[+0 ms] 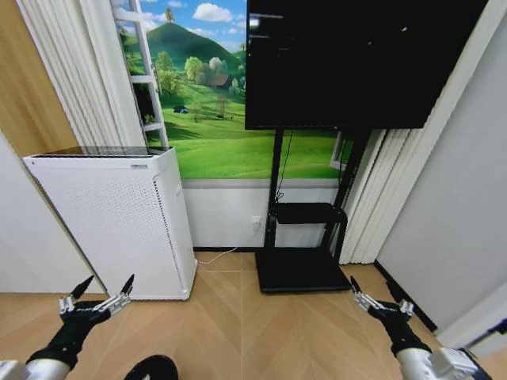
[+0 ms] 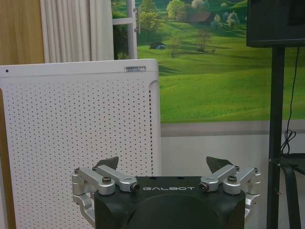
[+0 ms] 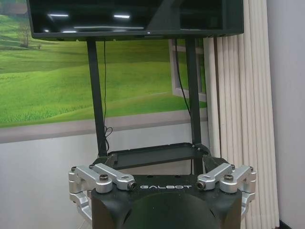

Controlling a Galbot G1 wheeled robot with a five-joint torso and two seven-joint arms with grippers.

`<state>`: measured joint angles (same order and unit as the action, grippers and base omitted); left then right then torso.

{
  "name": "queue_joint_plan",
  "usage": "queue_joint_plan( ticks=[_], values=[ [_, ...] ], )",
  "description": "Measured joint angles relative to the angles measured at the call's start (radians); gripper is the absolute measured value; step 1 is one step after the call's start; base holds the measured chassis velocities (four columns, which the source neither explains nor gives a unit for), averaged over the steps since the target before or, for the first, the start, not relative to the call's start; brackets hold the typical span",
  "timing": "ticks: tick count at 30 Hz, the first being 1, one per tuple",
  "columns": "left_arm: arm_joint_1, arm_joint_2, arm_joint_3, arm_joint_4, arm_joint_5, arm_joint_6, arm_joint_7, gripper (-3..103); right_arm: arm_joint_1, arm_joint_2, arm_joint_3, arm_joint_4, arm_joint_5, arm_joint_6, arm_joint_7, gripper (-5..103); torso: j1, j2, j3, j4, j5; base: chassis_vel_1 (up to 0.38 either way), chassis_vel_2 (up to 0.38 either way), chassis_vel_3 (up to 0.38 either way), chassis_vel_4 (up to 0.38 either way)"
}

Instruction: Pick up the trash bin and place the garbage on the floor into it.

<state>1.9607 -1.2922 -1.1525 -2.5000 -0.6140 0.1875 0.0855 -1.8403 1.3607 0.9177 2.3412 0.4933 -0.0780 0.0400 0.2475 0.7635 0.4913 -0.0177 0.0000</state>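
Head view, as I see it: black rim of the trash bin [image 1: 152, 366] at the frame's bottom edge, on the floor [image 1: 261, 332]. Left pincer [image 1: 101, 292] and right pincer [image 1: 379, 299] both spread wide, empty, flanking open parquet before the white cabinet [image 1: 119, 218] and TV stand [image 1: 305, 269].

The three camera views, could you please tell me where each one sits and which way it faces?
Head view: high on the robot, looking forward and down at the floor, white cabinet and TV stand; left gripper and right gripper show, both open.
Left wrist view: behind the left gripper, facing the white cabinet.
Right wrist view: behind the right gripper, facing the TV stand.
All share the green landscape mural.
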Motion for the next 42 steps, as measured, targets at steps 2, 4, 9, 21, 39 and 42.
queue_joint_plan(
  ticks=[2, 4, 9, 21, 39, 42],
  values=[
    [0.0, 0.0, 0.0, 0.0, 0.0, 0.0, 0.0, 100, 0.0, 0.0, 0.0, 0.0, 0.0, 0.0, 0.0, 100, 0.002, 0.005, 0.003, 0.0, 0.0, 0.0, 0.0, 0.0, 0.0],
    [0.0, 0.0, 0.0, 0.0, 0.0, 0.0, 0.0, 100, 0.0, 0.0, 0.0, 0.0, 0.0, 0.0, 0.0, 100, 0.007, 0.017, 0.01, 0.0, 0.0, 0.0, 0.0, 0.0, 0.0],
    [0.0, 0.0, 0.0, 0.0, 0.0, 0.0, 0.0, 100, 0.0, 0.0, 0.0, 0.0, 0.0, 0.0, 0.0, 100, 0.016, 0.039, 0.023, 0.0, 0.0, 0.0, 0.0, 0.0, 0.0],
    [0.0, 0.0, 0.0, 0.0, 0.0, 0.0, 0.0, 100, 0.0, 0.0, 0.0, 0.0, 0.0, 0.0, 0.0, 100, 0.039, 0.092, 0.053, 0.0, 0.0, 0.0, 0.0, 0.0, 0.0],
    [0.0, 0.0, 0.0, 0.0, 0.0, 0.0, 0.0, 100, 0.0, 0.0, 0.0, 0.0, 0.0, 0.0, 0.0, 100, 0.044, 0.101, 0.057, 0.0001, 0.0, 0.003, -0.001, -0.003, 0.003],
    [0.0, 0.0, 0.0, 0.0, 0.0, 0.0, 0.0, 100, 0.0, 0.0, 0.0, 0.0, 0.0, 0.0, 0.0, 100, 0.044, 0.1, 0.056, 0.0001, 0.0, 0.081, -0.055, -0.085, 0.085]
  ],
)
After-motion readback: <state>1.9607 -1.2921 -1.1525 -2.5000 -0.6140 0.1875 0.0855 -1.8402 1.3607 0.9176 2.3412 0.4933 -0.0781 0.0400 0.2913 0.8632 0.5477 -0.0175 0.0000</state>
